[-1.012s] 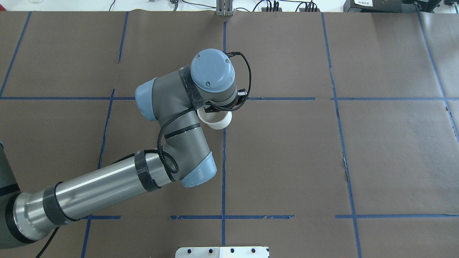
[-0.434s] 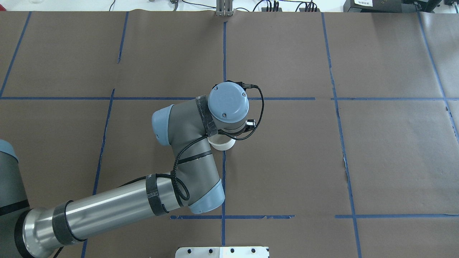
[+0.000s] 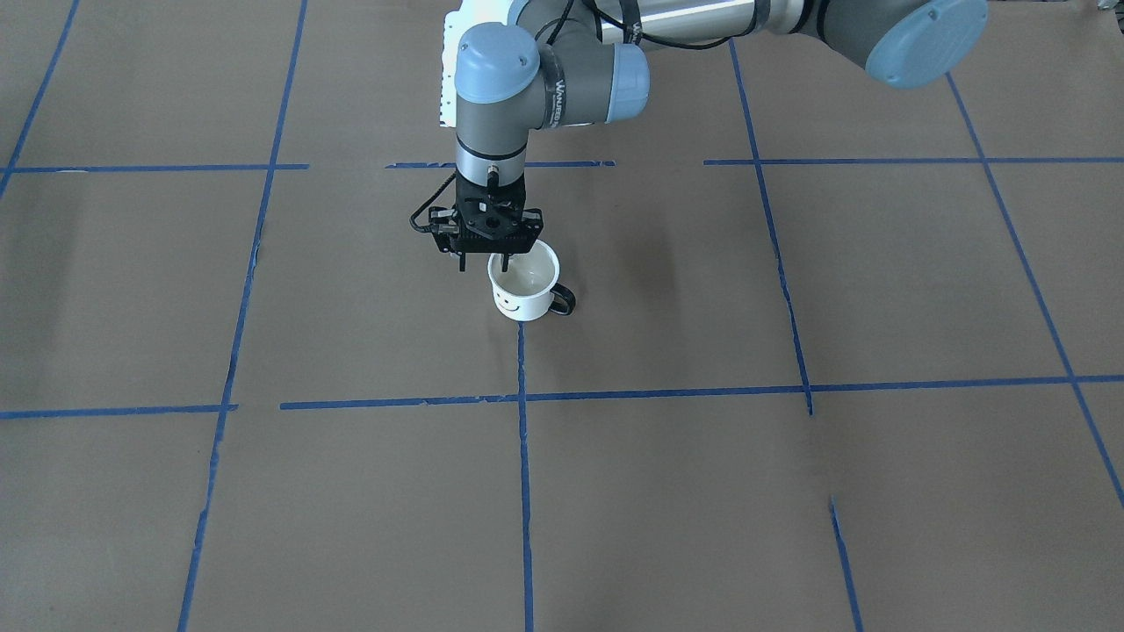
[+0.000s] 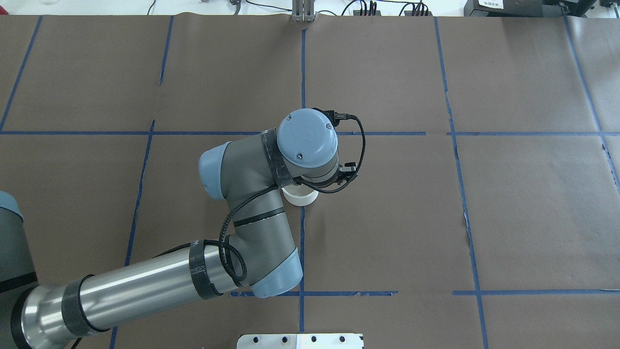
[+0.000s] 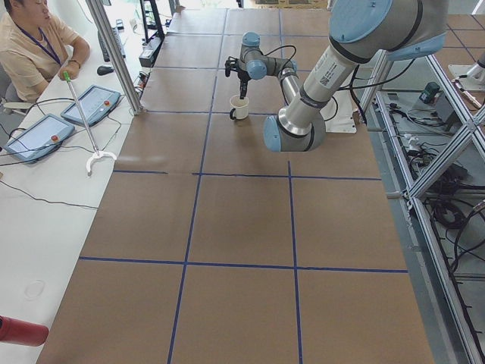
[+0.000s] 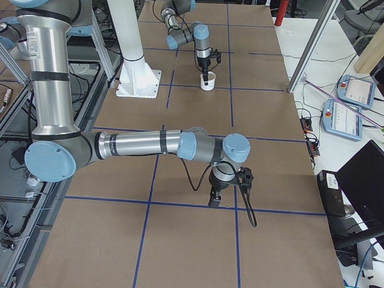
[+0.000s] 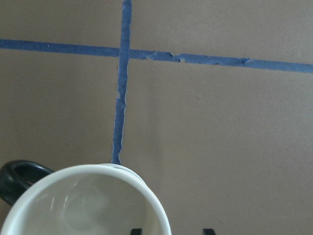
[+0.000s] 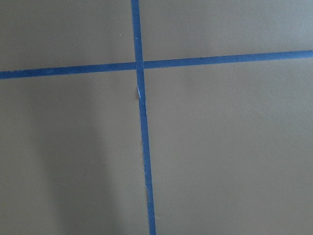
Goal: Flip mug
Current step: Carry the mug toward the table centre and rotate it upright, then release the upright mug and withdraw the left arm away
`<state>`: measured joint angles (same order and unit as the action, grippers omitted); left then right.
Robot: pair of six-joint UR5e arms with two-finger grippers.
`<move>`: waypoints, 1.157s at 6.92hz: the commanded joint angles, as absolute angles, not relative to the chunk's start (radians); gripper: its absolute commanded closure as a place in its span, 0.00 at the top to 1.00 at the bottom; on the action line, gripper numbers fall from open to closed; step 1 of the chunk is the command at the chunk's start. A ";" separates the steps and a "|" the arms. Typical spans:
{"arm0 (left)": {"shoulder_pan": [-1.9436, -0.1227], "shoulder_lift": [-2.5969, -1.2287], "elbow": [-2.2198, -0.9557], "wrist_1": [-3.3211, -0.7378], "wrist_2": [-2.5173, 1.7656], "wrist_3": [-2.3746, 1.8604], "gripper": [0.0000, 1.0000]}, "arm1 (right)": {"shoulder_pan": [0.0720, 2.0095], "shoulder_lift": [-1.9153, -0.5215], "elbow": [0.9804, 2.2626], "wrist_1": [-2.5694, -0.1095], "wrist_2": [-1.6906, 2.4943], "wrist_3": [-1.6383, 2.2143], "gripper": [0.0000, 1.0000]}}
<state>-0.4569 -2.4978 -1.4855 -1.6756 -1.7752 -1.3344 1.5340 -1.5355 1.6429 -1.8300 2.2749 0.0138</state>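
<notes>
The white mug [image 3: 524, 290] stands upright on the brown table cover, mouth up, smiley face toward the front-facing camera, black handle [image 3: 563, 300] on that view's right. My left gripper [image 3: 483, 265] hangs straight down over its rim, open; one finger is inside the mug and one outside, with the wall loose between them. In the left wrist view the mug [image 7: 88, 205] fills the lower left and two fingertips [image 7: 209, 230] show at the bottom edge. In the overhead view only the mug's edge [image 4: 300, 198] shows under the wrist. My right gripper [image 6: 227, 195] hovers low far from the mug; I cannot tell its state.
Blue tape lines [image 3: 523, 395] grid the table. The robot's white base plate [image 4: 300, 341] is at the near edge. An operator [image 5: 30, 45] sits by two tablets [image 5: 91, 102] and a metal post [image 5: 114, 53] on the side bench.
The left arm carried the tilted mug toward the robot and down. The mug now stands upright on the table, and the wrist has lifted slightly.
</notes>
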 commanded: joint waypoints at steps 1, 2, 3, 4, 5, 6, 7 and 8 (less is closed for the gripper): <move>-0.570 -2.432 -1.669 -1.573 -1.865 -1.275 1.00 | 1.534 -1.536 1.643 -1.830 2.275 0.014 1.00; -0.639 -2.336 -1.781 -1.537 -1.899 -1.170 1.00 | 1.534 -1.536 1.643 -1.830 2.275 0.014 1.00; -0.747 -2.215 -1.869 -1.537 -1.936 -1.037 1.00 | 1.534 -1.536 1.643 -1.830 2.275 0.014 1.00; -0.867 -2.113 -1.902 -1.537 -2.024 -0.855 1.00 | 1.534 -1.536 1.643 -1.830 2.275 0.014 1.00; -0.999 -1.995 -1.901 -1.537 -2.083 -0.636 1.00 | 1.534 -1.536 1.643 -1.830 2.275 0.014 1.00; -1.129 -1.880 -1.885 -1.536 -2.097 -0.372 1.00 | 1.534 -1.536 1.643 -1.830 2.275 0.014 1.00; -1.260 -1.764 -1.872 -1.537 -2.135 -0.221 1.00 | 1.534 -1.536 1.643 -1.830 2.275 0.014 1.00; -1.384 -1.684 -1.818 -1.549 -2.166 -0.042 1.00 | 1.534 -1.536 1.643 -1.830 2.275 0.014 1.00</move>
